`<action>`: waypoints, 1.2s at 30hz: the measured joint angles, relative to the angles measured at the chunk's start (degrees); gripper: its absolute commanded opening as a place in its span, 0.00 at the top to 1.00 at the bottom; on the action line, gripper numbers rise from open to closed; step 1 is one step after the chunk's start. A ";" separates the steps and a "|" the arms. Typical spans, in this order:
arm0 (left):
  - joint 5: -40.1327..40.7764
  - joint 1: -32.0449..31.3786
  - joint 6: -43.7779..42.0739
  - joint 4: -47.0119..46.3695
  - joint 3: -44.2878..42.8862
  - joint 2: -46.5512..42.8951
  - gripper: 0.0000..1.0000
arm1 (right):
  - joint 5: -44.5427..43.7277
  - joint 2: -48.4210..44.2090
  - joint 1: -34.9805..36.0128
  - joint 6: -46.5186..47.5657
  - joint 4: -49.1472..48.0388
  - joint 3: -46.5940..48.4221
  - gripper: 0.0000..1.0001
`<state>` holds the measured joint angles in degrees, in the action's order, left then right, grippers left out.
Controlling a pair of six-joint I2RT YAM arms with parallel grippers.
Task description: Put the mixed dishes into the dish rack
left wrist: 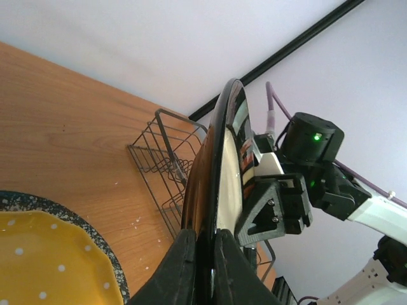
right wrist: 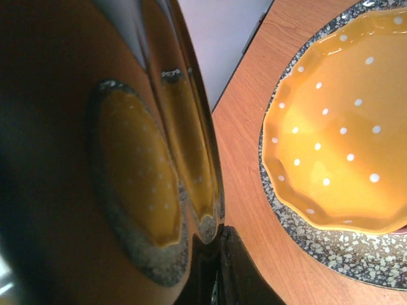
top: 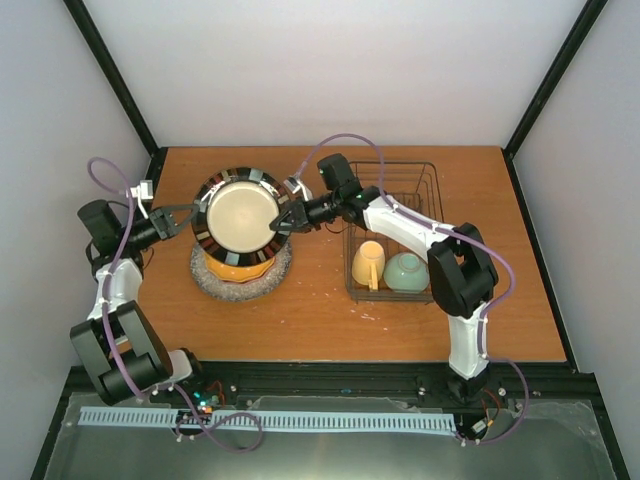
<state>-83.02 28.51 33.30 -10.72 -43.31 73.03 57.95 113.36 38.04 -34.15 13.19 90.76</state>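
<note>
Ceramic, glossy: black-rimmed plate (top: 240, 215) with striped border and cream centre, raised clear of the stack at left centre of the wooden tabletop (top: 310, 320), face up toward the overhead view. Pinched at two opposite points of the rim. Left fingers (left wrist: 180, 270) closed tight on the left edge. Right fingers (top: 284, 218) closed on the right edge, with the rim running in between them in the right wrist view. Reads as a handover grip: rack on the right arm's side, so steadied from the left while taken from the right. Judgement only.

Beneath: yellow white-dotted scalloped plate (right wrist: 337, 140), resting on a reddish dish, which sits on a grey speckled stoneware plate (right wrist: 331, 251). None touching the raised one.

Dark thin-wire dish rack (top: 425, 185) at right, toward the far edge, well apart from the stack and partly crossed by the right arm. Already inside at the near end: pale yellow mug (top: 368, 264) upside down, and a mint-green bowl (top: 407, 271) just to its right. Far slots apparently free, though partly hidden.

Next, probably: release on the left, carry rightward, turn on edge for an upright slot. Risk: slick glaze under a narrow rim pinch, so a slip during the turn. Three dishes in the stack yet to load.
</note>
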 measured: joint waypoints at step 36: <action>48.65 -1.92 -10.88 19.82 -7.63 -21.57 0.00 | -52.94 -29.38 -0.92 4.42 19.23 -5.77 0.97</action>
<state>-34.37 26.59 22.41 9.10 -50.94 51.46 5.02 83.99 37.12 -29.74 32.42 84.99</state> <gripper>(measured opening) 0.997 0.051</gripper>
